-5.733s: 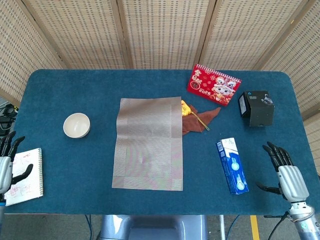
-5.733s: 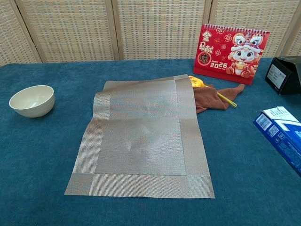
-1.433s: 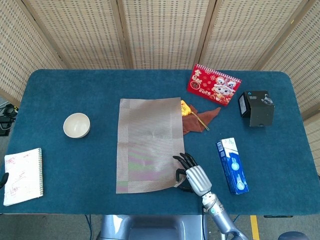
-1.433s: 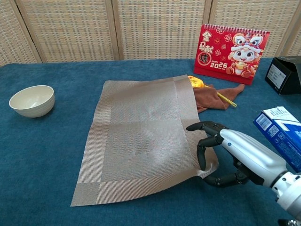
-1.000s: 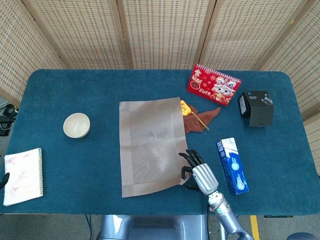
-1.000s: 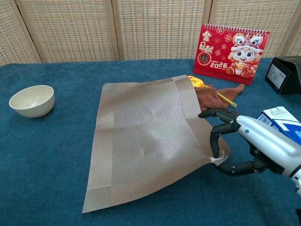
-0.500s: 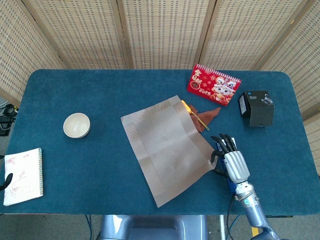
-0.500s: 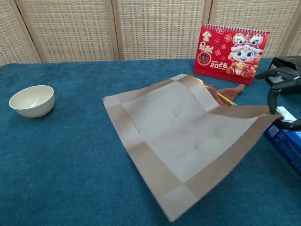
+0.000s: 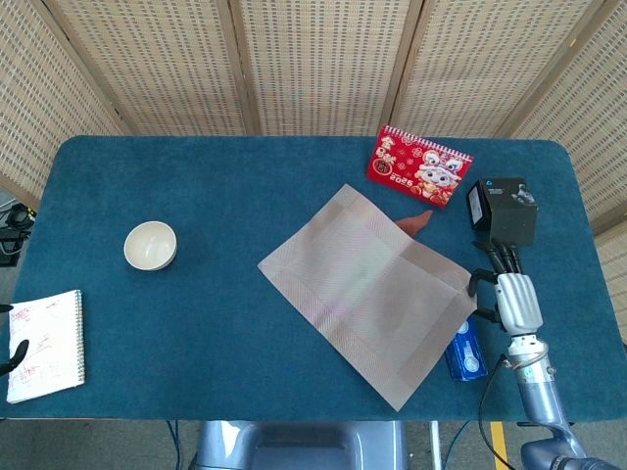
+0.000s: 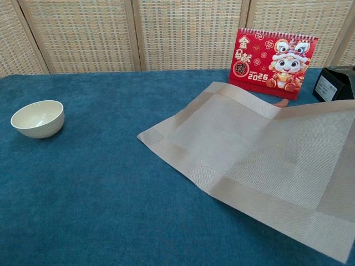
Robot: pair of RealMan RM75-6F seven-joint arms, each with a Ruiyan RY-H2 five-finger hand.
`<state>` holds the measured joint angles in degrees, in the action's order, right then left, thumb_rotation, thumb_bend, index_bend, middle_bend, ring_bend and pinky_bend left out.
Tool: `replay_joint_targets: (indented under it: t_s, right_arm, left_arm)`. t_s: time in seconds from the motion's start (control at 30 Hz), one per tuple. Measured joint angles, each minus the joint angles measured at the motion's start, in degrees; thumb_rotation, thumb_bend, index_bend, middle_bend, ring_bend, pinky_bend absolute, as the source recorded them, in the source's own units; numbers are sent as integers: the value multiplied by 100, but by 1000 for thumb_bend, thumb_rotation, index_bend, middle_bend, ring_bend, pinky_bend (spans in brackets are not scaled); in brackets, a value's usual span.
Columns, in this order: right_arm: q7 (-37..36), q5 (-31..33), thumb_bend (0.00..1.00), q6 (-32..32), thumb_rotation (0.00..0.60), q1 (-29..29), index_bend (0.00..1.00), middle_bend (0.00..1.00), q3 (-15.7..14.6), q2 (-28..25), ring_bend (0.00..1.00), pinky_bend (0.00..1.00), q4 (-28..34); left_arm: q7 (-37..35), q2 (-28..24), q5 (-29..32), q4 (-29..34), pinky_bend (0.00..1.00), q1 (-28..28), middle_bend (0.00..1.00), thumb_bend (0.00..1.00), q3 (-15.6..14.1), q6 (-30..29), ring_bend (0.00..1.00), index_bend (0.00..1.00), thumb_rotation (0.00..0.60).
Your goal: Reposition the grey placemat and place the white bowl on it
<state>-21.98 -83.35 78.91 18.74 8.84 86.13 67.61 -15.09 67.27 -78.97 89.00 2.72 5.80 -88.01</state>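
Now the right hand (image 9: 511,294) grips the grey placemat (image 9: 370,288) by its 3 o'clock corner; the mat lies skewed mid-surface, white bowl (image 9: 150,245) at 9 o'clock, well apart.

From my head view, the grey placemat (image 9: 367,290) covers most of the blue box (image 9: 466,356) at about four o'clock and all but a tip of the brown cloth (image 9: 419,220). The right hand (image 9: 513,299) pinches the mat's corner. My left hand (image 9: 12,354) is mostly cut off.
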Motion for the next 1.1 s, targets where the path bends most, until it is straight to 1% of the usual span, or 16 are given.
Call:
replay_joint_targets:
  t_s: [0.13, 0.3, 0.7, 1.1]
  right_arm:
    - [-30, 81, 510, -159, 600, 45, 747, 233, 42, -8, 0, 0, -213]
    - [42, 158, 509, -395, 600, 191, 747, 233, 118, -28, 0, 0, -336]
    - [407, 538, 509, -902, 600, 568, 756, 246, 483, -192, 0, 0, -289]
    - [611, 957, 497, -1348, 600, 795, 756, 246, 736, -328, 0, 0, -401]
  left_arm:
    - [45, 22, -35, 0, 0, -11, 0, 288, -23, 9, 0, 318, 600]
    - [75, 38, -36, 5, 0, -18, 0, 288, -23, 10, 0, 318, 600]
    - [89, 72, -10, -50, 0, -42, 0, 290, -28, 69, 0, 318, 600]
    - [117, 90, -9, -62, 0, -53, 0, 289, -37, 89, 0, 318, 600]
